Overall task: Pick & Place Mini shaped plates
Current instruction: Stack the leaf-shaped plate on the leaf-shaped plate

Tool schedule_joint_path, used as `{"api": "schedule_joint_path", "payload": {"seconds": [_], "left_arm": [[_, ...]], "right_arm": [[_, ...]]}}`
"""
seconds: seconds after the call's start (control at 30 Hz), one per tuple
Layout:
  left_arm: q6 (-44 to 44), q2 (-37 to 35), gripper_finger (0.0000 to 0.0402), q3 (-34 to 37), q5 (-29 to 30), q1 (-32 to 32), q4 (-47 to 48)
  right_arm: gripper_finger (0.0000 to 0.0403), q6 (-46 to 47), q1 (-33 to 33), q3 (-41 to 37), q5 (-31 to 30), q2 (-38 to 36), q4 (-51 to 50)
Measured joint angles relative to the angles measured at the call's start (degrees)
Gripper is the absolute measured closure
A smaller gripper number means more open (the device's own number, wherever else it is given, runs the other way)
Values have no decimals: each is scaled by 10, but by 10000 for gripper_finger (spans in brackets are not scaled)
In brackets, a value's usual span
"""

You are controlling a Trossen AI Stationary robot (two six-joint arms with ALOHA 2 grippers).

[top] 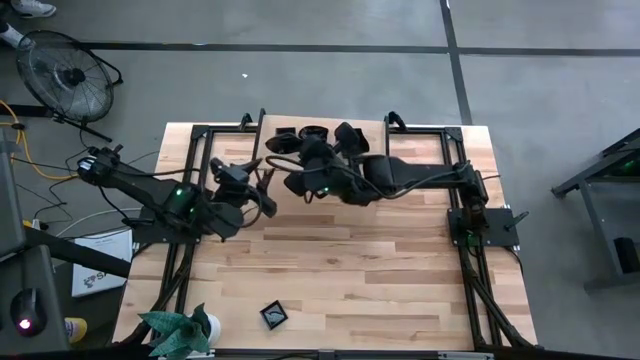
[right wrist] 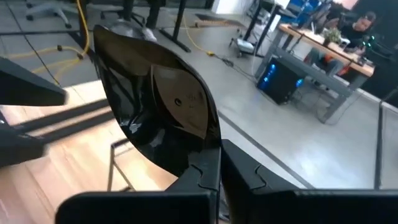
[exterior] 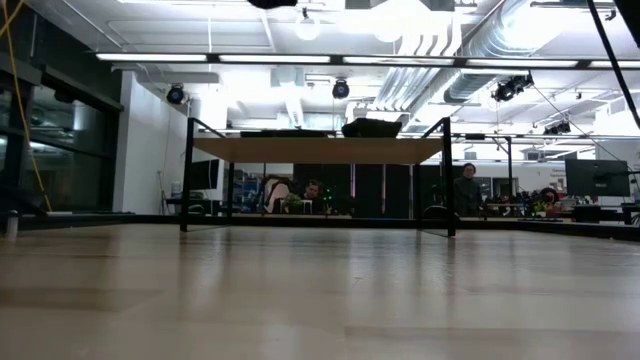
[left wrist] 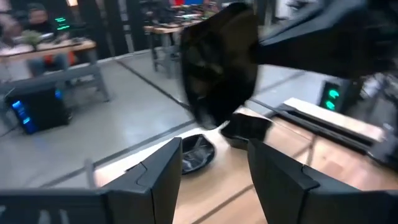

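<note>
A glossy black leaf-like mini plate (right wrist: pixel 155 106) is held up by my right gripper (right wrist: pixel 219 155), which is shut on it over the far middle of the table (top: pixel 300 184). My left gripper (left wrist: pixel 214 180) is open and empty. It hovers just left of that plate (left wrist: pixel 217 62), pointing at it (top: pixel 264 190). More black mini plates rest flat at the table's far edge (top: pixel 312 133); two of them show past my left fingers (left wrist: pixel 196 152) (left wrist: pixel 247 127). One square mini plate (top: pixel 273 316) lies alone near the near edge. My right gripper pinches the black plate by its rim (right wrist: pixel 186 157) between the two fingers. The fingers reach out from the table's right side. The plate stands on edge beyond the fingertips, lifted clear of the table, its hollow face turned toward the wrist camera.
A green potted plant (top: pixel 180 332) stands at the near left corner. Black frame rails run along the table's far edge (top: pixel 230 128) and both sides. Bare wood stretches across the middle and near right of the table (top: pixel 380 280). People sit at desks in the room beyond.
</note>
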State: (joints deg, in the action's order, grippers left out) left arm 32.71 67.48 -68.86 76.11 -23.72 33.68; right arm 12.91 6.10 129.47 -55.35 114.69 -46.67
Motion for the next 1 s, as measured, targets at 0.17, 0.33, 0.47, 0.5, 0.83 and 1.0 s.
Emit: {"api": "schedule_joint_path", "payload": {"seconds": [0.17, 0.33, 0.47, 0.5, 0.83, 1.0], "left_arm": [[-70, 0, 223, 0, -26, 1, -47], [-68, 0, 223, 0, -21, 1, -65], [-86, 0, 223, 0, -20, 2, -103], [-97, 0, 223, 0, -21, 6, -113], [-145, 3, 223, -1, -70, 51, -176], [-145, 3, 226, -1, -69, 54, -178]], "right_arm": [[403, 27, -1, 0, -13, -4, -54], [403, 25, 7, 0, -21, -19, -61], [403, 13, 11, 0, -6, -21, -59], [403, 12, 12, 0, -2, -20, -59], [403, -12, 15, 0, 11, -20, -30], [403, -14, 14, 0, 8, -20, -28]]}}
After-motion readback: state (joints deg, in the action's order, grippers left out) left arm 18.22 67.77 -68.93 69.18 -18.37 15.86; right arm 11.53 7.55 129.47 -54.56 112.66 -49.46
